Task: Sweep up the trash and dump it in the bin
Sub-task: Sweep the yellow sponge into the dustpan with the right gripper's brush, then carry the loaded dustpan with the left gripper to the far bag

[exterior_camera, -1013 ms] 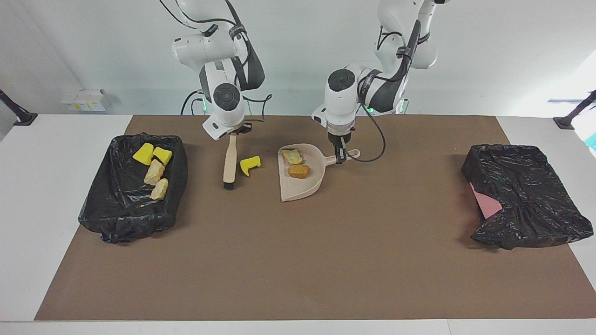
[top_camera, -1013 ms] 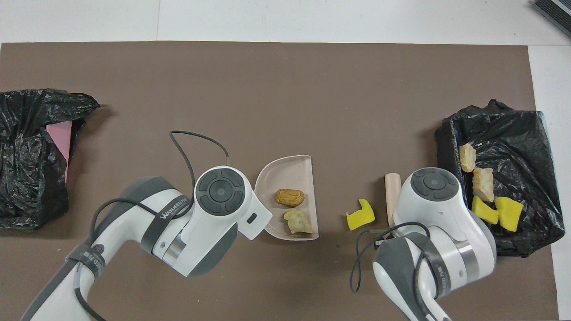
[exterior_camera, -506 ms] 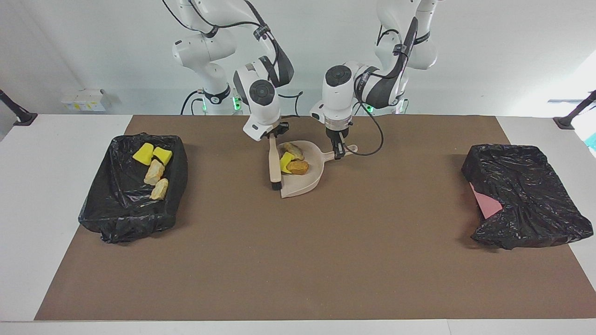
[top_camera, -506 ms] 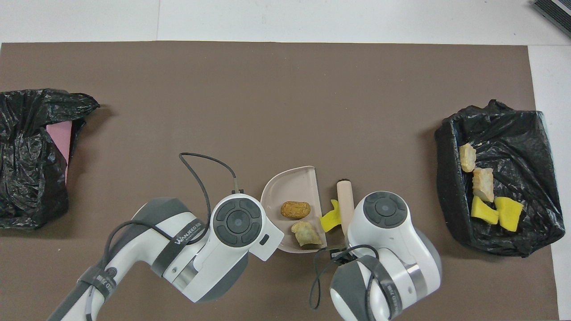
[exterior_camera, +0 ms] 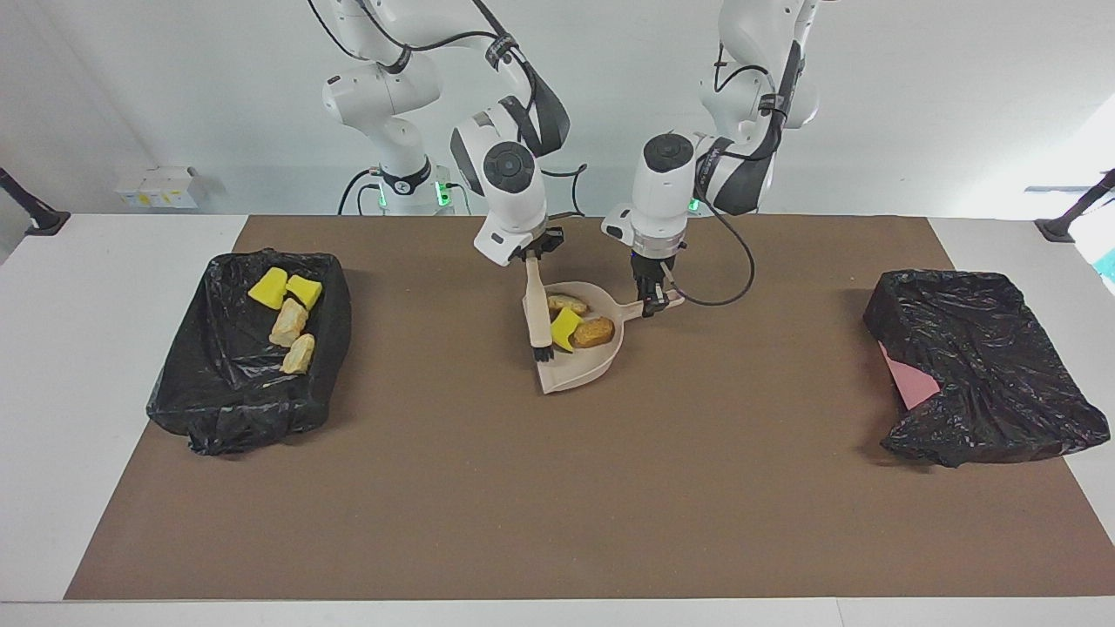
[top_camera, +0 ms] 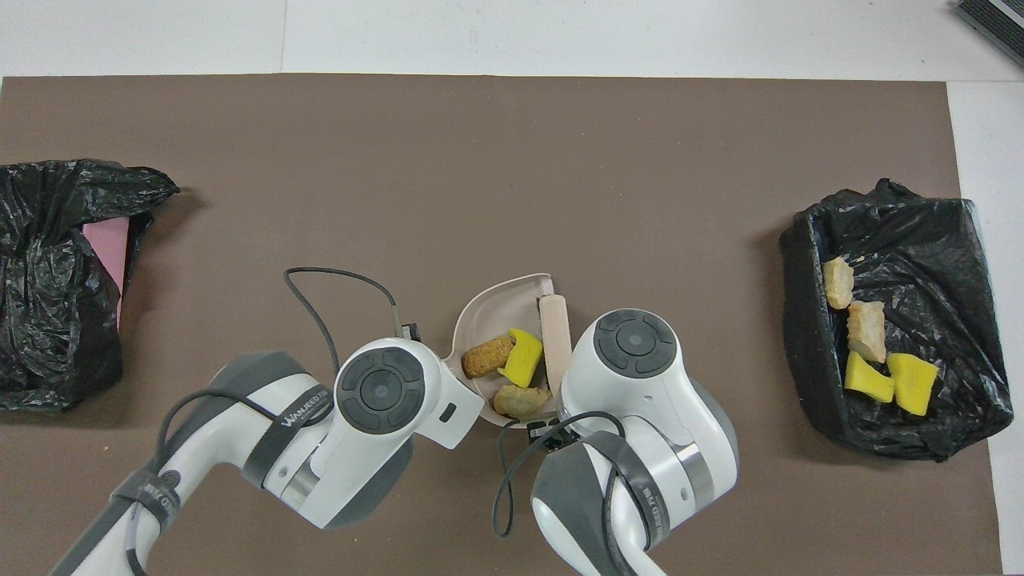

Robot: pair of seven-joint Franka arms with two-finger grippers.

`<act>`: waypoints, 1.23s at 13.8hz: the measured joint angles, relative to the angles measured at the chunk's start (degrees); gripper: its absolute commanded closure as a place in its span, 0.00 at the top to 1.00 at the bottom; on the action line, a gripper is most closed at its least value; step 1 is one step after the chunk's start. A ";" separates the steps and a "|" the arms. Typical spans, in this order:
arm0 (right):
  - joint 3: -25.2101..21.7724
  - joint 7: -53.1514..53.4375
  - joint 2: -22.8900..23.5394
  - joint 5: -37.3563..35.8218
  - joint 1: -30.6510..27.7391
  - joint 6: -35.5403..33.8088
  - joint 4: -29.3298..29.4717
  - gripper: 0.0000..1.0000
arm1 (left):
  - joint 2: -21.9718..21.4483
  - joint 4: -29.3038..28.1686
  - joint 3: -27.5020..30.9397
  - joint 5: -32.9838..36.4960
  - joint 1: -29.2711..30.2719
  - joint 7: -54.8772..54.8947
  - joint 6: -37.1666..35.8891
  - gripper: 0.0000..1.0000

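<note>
A brown rectangular mat [exterior_camera: 557, 488] covered the white table [exterior_camera: 113, 366]. A crumpled black plastic bag [exterior_camera: 984, 366] over a pink box [exterior_camera: 906, 383] sat at the left arm's end.

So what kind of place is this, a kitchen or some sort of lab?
Most likely a robot lab, not a kitchen: two white arms at a bare white table with a brown mat, bag-lined bins at each end, plain white wall.

Both arms bend low, wrists pointing down side by side; jaws look closed on each.
</note>
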 measured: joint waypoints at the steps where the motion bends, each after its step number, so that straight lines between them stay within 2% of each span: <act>1: -0.10 0.00 -0.03 0.00 -0.07 -0.81 1.01 0.00 | 0.37 0.00 0.00 -1.38 1.16 1.80 0.92 0.00; 11: -0.41 0.00 -0.85 -0.03 -0.68 -1.88 2.86 0.00 | 2.90 3.52 0.25 -10.94 11.61 16.08 2.16 0.00; 13: -0.40 0.73 -0.97 -0.03 -0.68 -1.88 2.50 0.00 | 3.27 6.67 0.34 -11.37 13.58 17.49 -0.73 0.00; 17: 0.06 5.37 -2.82 -0.03 0.69 -2.02 -0.38 0.00 | 4.73 16.84 0.42 -11.48 18.06 20.15 -11.54 0.00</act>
